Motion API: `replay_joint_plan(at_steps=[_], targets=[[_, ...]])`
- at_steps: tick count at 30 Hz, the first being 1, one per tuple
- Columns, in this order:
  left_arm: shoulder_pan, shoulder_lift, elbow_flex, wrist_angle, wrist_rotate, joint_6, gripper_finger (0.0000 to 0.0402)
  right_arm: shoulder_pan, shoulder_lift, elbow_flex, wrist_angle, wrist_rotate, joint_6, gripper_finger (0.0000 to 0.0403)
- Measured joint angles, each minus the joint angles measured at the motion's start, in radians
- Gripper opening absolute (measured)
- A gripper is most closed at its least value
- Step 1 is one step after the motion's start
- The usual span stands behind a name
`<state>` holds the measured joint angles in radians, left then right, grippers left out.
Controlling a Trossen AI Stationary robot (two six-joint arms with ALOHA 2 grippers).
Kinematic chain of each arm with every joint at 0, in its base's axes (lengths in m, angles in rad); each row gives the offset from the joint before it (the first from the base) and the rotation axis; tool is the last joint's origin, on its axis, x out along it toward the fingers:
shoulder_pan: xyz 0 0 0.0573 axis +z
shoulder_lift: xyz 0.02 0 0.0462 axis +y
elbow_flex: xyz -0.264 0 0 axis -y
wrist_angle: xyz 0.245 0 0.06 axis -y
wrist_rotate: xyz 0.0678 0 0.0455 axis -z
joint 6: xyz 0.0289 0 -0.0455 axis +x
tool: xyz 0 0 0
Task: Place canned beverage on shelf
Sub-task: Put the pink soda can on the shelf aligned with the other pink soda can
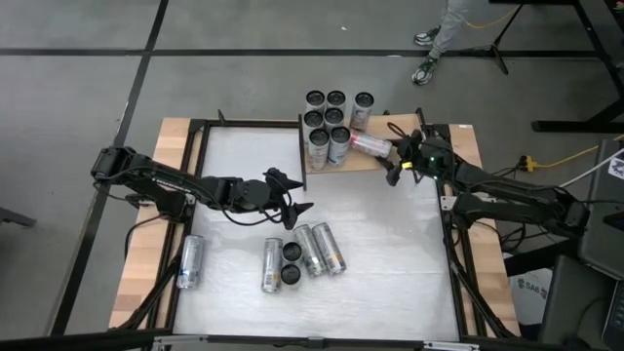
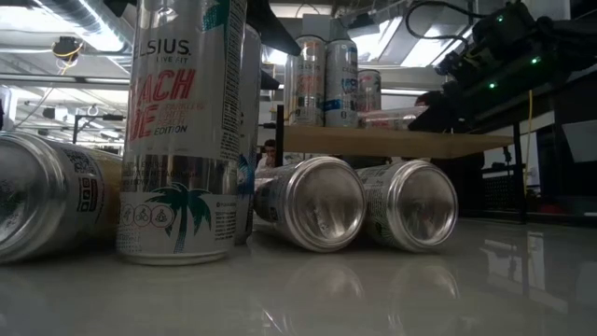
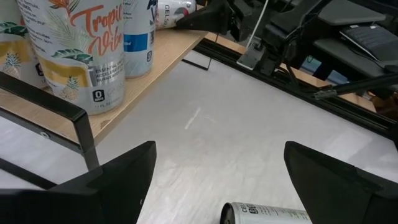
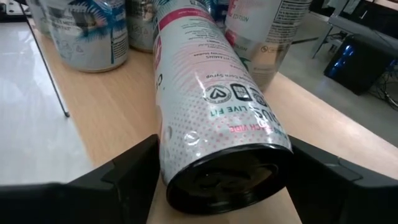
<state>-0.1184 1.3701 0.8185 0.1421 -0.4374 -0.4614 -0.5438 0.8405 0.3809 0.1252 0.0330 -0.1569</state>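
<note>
The right gripper is at the right-hand edge of the shelf, and its jaws are clamped on a pink-and-white can near its dark top, with one finger at each side of the body. The can is tilted over, its top toward the wrist and its base pointing in among the upright cans that stand packed at the back and left of the shelf; the right wrist view shows the shelf's pale board directly beneath it, but I cannot tell whether its side rests on the wood or hangs just above. A can like this is a stiff, smooth metal cylinder, slick under the pads and liable to roll if let go on its side; if full it is fairly heavy, and the thin wall can dent under a hard squeeze. The best hold is across the middle of the body, so held near the top it may pivot in the grip. The left gripper hovers over the white tabletop in front of the shelf, jaws apart and empty, with several more cans lying and two standing upright just beyond it, well apart from the shelf.
</note>
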Motion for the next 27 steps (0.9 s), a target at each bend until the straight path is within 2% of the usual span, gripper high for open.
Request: replay_joint_plan(at_steps=[4, 11, 20, 27], targets=[[0.0, 0.0, 0.0, 0.0, 0.0, 0.0, 0.0349, 0.0, 0.026, 0.0, 0.017, -0.002, -0.003, 0.0294], [0.0, 0.0, 0.0, 0.0, 0.0, 0.0, 0.0349, 0.0, 0.029, 0.001, 0.019, -0.005, -0.005, 0.0256], [0.0, 0.0, 0.0, 0.0, 0.0, 0.0, 0.0349, 0.0, 0.027, 0.0, 0.035, -0.05, -0.005, 0.0272], [0.0, 0.0, 0.0, 0.0, 0.0, 0.0, 0.0349, 0.0, 0.001, 0.0, 0.026, -0.05, -0.005, 0.0252]])
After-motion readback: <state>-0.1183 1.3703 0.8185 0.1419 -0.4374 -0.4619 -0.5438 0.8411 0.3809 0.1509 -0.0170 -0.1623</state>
